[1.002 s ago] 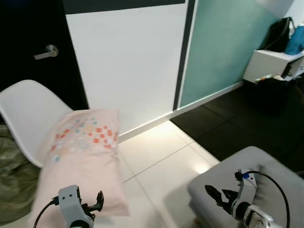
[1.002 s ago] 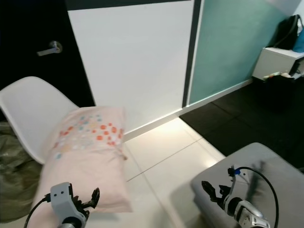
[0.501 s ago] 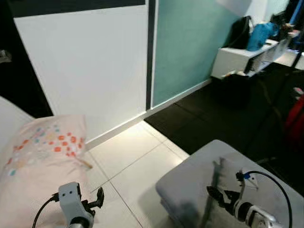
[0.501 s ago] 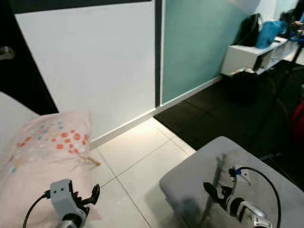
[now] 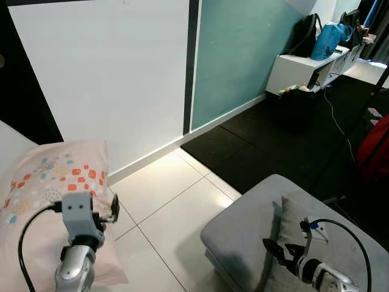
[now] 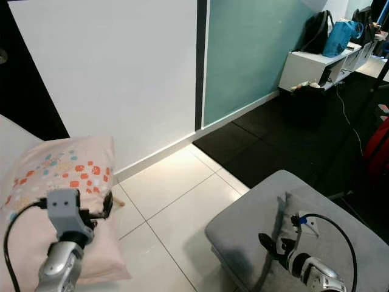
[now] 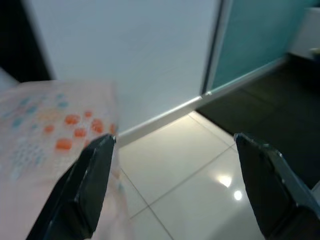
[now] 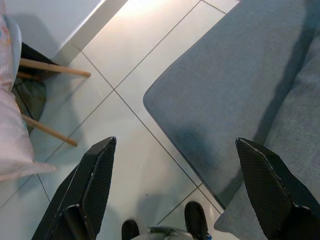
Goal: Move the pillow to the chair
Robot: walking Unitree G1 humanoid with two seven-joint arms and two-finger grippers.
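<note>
The pink pillow (image 5: 51,179) with coloured dots lies on the white chair (image 5: 7,141) at the left. My left gripper (image 5: 113,209) is raised over the pillow's near right edge. It is open, its fingers (image 7: 95,175) spread wide, with the pillow (image 7: 45,125) beside one finger and tiled floor between them. My right gripper (image 5: 273,248) is low at the right, above the grey sofa (image 5: 243,225). It is also open with nothing between its fingers (image 8: 90,185). The chair's wooden legs (image 8: 50,67) show under the pillow in the right wrist view.
White floor tiles (image 5: 164,207) lie between the chair and the grey sofa. Behind stand a white wall panel (image 5: 103,73) and a teal panel (image 5: 237,48). A white desk (image 5: 301,67) with bags sits on dark floor at the far right, and a red object (image 5: 377,146) is at the right edge.
The camera has swung to the right, so the chair and pillow sit further left. My left arm has lifted in front of the pillow. The right gripper stays low over the sofa.
</note>
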